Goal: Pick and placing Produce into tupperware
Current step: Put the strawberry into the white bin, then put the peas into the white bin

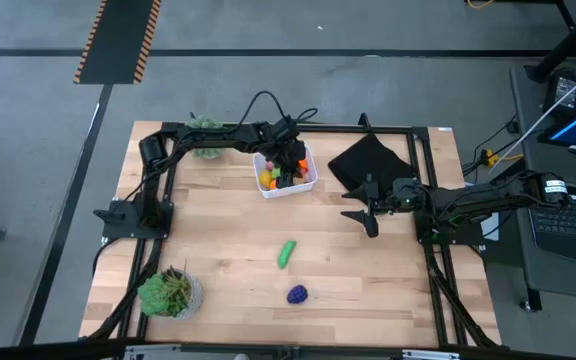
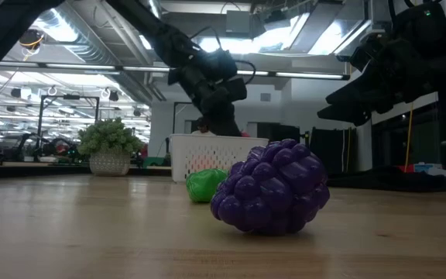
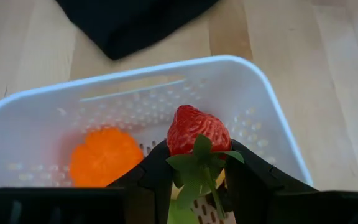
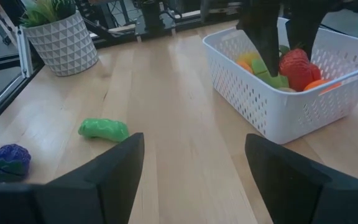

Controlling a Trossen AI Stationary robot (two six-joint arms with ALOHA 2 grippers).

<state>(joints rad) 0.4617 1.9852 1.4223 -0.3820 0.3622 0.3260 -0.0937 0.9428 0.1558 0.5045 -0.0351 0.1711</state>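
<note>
The white tub (image 1: 286, 172) stands at the table's far middle and holds several toy pieces, among them an orange one (image 3: 103, 157) and yellow and green ones (image 4: 258, 63). My left gripper (image 3: 197, 186) is over the tub, shut on a red strawberry (image 3: 196, 129). A green vegetable (image 1: 287, 253) and a purple grape bunch (image 1: 297, 294) lie on the table nearer the front. My right gripper (image 1: 368, 207) is open and empty, to the right of the tub, above the table. My left gripper pinches the strawberry's green leafy end (image 3: 199, 163) between its two fingers (image 3: 157, 180). The fingers come from above, pointing down into the tub (image 4: 266, 43). The strawberry's red tip points away from the gripper, low among the other pieces; whether it rests on them I cannot tell.
A black folded cloth (image 1: 368, 160) lies right of the tub, at the far edge. One potted plant (image 1: 206, 135) stands at the far left of the tub, another (image 1: 171, 292) at the near left corner. Bare wood lies between the tub and the loose produce.
</note>
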